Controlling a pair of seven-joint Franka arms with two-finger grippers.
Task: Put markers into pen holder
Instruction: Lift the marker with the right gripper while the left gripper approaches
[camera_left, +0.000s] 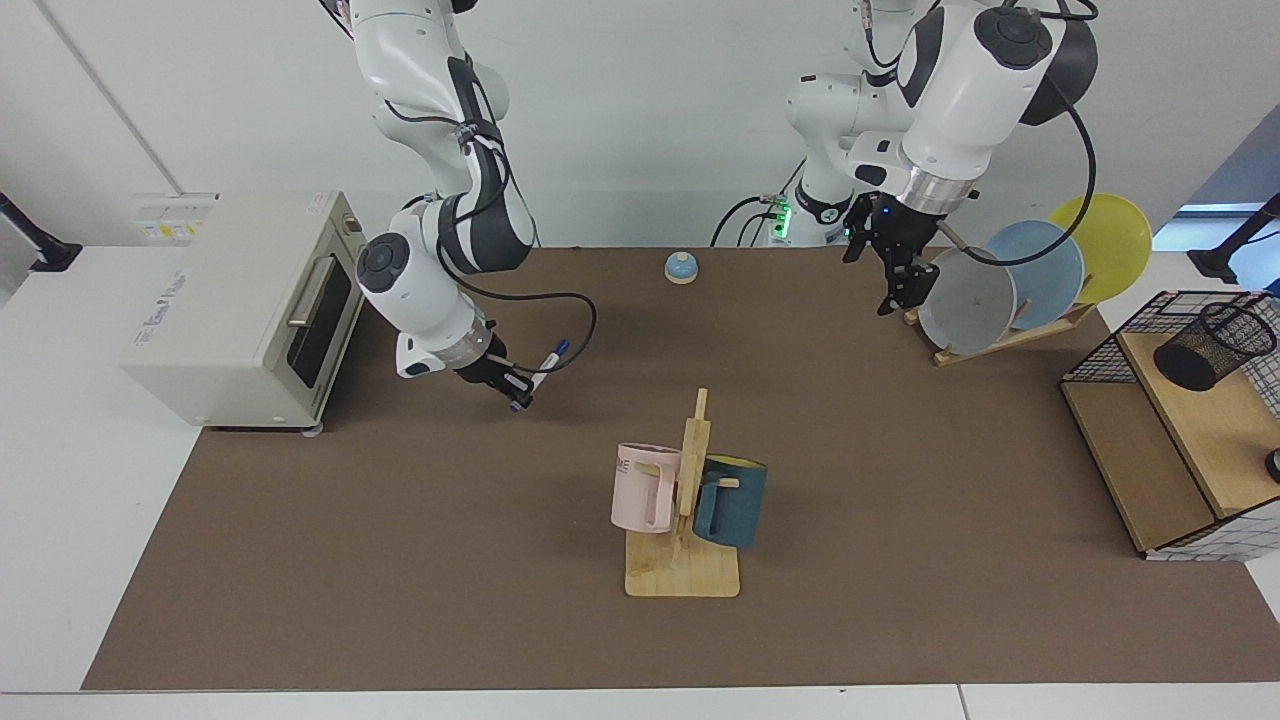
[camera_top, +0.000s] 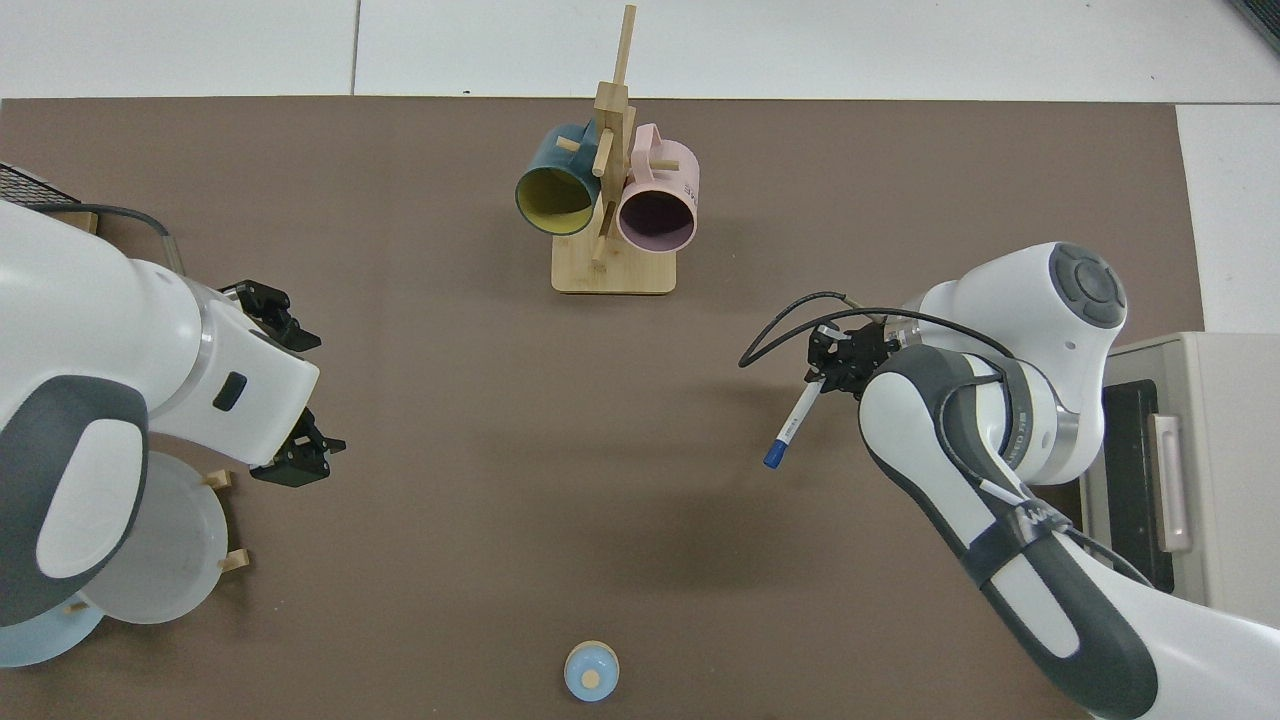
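Note:
The marker (camera_left: 541, 369), white with blue ends, hangs tilted above the mat in my right gripper (camera_left: 514, 386), which is shut on its lower part. From above, the marker (camera_top: 796, 422) slants away from the right gripper (camera_top: 830, 366). The pen holder (camera_left: 1212, 346), a black mesh cup, leans on the wooden board inside the wire basket (camera_left: 1100, 352) at the far right of the facing view. My left gripper (camera_left: 872, 280) hangs open and holds nothing, just in front of the plate rack. In the top view, the left gripper (camera_top: 325, 395) is beside the plates.
A wooden mug tree (camera_left: 686, 520) with a pink and a dark blue mug stands mid-table. A toaster oven (camera_left: 240, 300) sits beside the right arm. A rack of plates (camera_left: 1010, 285) and a small blue bell (camera_left: 681, 267) stand at the back.

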